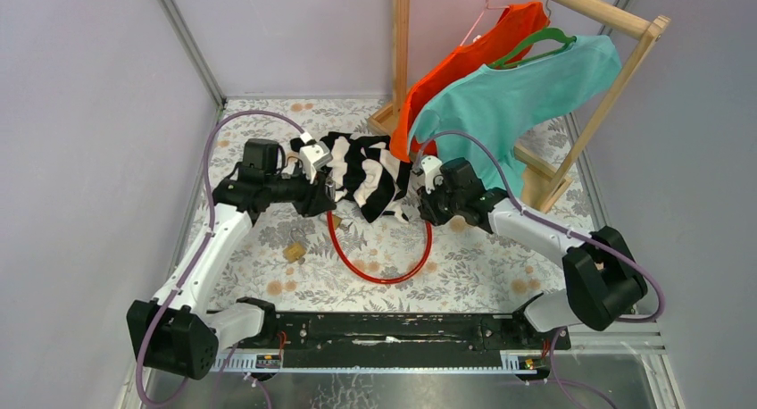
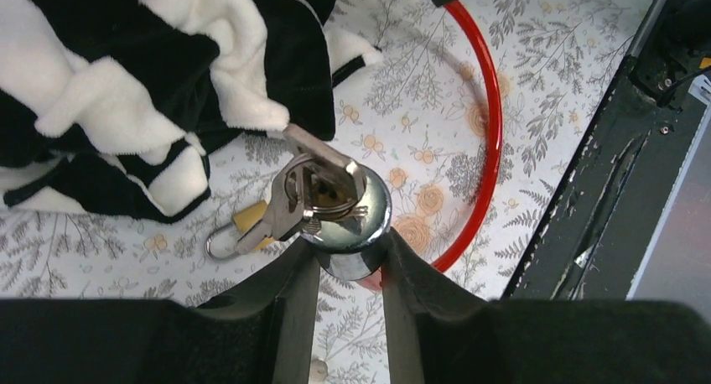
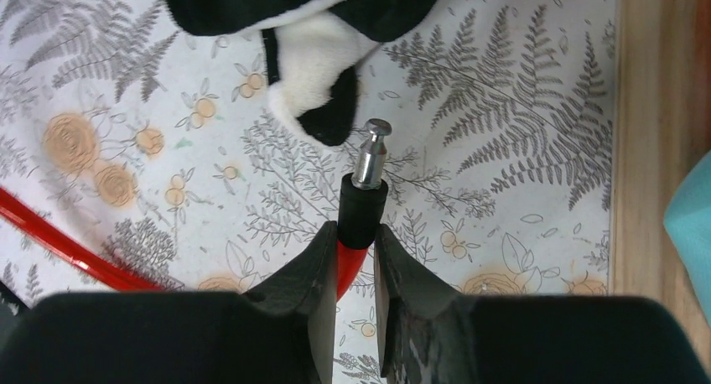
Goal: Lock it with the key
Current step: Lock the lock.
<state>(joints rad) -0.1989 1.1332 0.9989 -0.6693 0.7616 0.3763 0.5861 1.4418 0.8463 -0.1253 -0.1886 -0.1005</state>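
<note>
Since the red plastic-coated cable (image 2: 490, 124) looks springy and its shiny steel lock barrel (image 2: 352, 210) slick, left gripper (image 2: 348, 248) clamps that barrel mid-worktop, right gripper (image 3: 356, 233) is pinched on the black-collared steel pin end (image 3: 367, 170), and I'd take the silver key (image 2: 312, 147) by its flat head

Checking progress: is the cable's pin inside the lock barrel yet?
Out. Right gripper holds the bare pin; left gripper holds the keyed lock barrel apart.
</note>
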